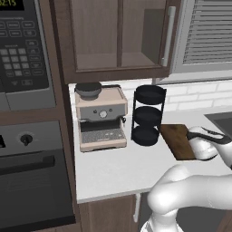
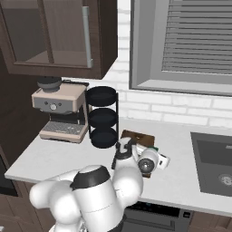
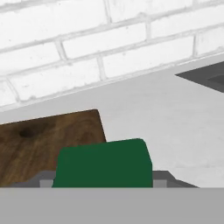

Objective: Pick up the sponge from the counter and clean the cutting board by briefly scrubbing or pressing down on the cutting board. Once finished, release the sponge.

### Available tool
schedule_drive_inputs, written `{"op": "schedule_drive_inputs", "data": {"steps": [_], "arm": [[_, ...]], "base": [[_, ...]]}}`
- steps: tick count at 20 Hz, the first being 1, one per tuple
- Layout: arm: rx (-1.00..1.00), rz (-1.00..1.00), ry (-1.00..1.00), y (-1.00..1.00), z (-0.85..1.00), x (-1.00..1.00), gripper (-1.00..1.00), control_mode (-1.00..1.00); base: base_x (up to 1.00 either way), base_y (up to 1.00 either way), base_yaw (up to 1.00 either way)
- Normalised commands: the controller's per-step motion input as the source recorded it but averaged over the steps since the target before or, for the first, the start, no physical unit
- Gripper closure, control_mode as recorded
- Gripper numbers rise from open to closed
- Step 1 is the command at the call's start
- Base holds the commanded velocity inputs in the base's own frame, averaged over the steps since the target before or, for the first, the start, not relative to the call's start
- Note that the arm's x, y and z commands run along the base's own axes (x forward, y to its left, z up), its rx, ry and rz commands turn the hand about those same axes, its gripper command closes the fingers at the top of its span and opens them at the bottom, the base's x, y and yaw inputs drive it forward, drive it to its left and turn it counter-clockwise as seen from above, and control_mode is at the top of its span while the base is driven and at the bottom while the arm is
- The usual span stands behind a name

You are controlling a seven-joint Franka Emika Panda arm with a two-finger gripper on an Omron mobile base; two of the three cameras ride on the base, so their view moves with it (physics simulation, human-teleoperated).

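The green sponge (image 3: 103,164) sits between my gripper's (image 3: 103,178) two grey fingertips, which press on its left and right sides. It hangs low over the right-hand edge of the dark brown cutting board (image 3: 39,144), half above the white counter (image 3: 166,113). Whether it touches the board I cannot tell. From the left base view, my white hand and gripper (image 1: 195,136) cover the right end of the cutting board (image 1: 174,138). The right base view has the hand near the front right corner of the cutting board (image 2: 136,136).
A black three-tier rack (image 1: 148,115) stands just left of the board, with a beige coffee machine (image 1: 100,118) further left. The dark sink (image 2: 213,161) lies to the right. A white brick wall (image 3: 109,43) rises behind the counter.
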Motion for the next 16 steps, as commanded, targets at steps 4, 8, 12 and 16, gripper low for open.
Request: {"op": "schedule_drive_inputs", "data": {"steps": [4, 8, 12, 16], "arm": [[0.0, 0.0, 0.0, 0.4, -0.24, 0.46, 1.0, -1.0], [0.0, 0.0, 0.0, 0.57, -0.19, 0.32, 1.0, -1.0], [0.0, -0.02, -0.03, 0.62, -0.29, 0.32, 1.0, -1.0], [0.0, -0.03, -0.03, 0.59, -0.41, 0.47, 1.0, -1.0]], "base": [[0.0, 0.0, 0.0], [0.0, 0.0, 0.0], [0.0, 0.0, 0.0], [0.0, 0.0, 0.0]]}}
